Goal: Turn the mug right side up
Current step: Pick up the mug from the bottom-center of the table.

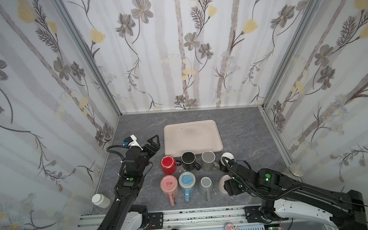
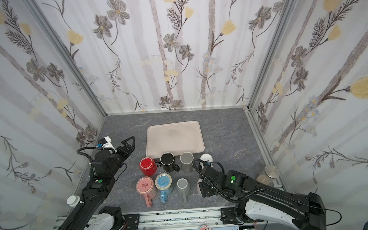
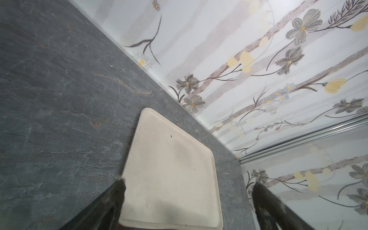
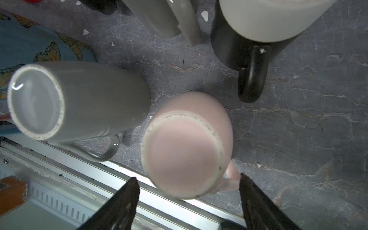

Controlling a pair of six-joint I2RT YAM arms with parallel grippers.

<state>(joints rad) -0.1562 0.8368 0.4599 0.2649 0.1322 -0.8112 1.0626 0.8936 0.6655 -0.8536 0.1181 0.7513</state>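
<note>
A pale pink mug (image 4: 185,151) stands upside down near the table's front edge, base up, its handle (image 4: 232,179) toward one side. My right gripper (image 4: 188,177) hangs open over it. One fingertip (image 4: 244,179) is right beside the handle and the other (image 4: 133,181) stands clear of the base. In both top views my right wrist covers most of this mug (image 1: 221,181) (image 2: 198,184). My left gripper (image 1: 156,143) (image 2: 132,142) (image 3: 189,184) is open and holds nothing, at the left edge of the beige tray (image 1: 192,137) (image 3: 171,169).
Several other mugs crowd the middle: red (image 1: 168,164), black (image 1: 188,160), grey (image 1: 208,160), black with a white base (image 4: 268,20), pink (image 1: 169,184), blue (image 1: 187,181), and an upturned grey one (image 4: 59,99) next to the pale mug. A white bottle (image 1: 100,200) and a metal-lidded jar (image 1: 296,170) stand by the walls.
</note>
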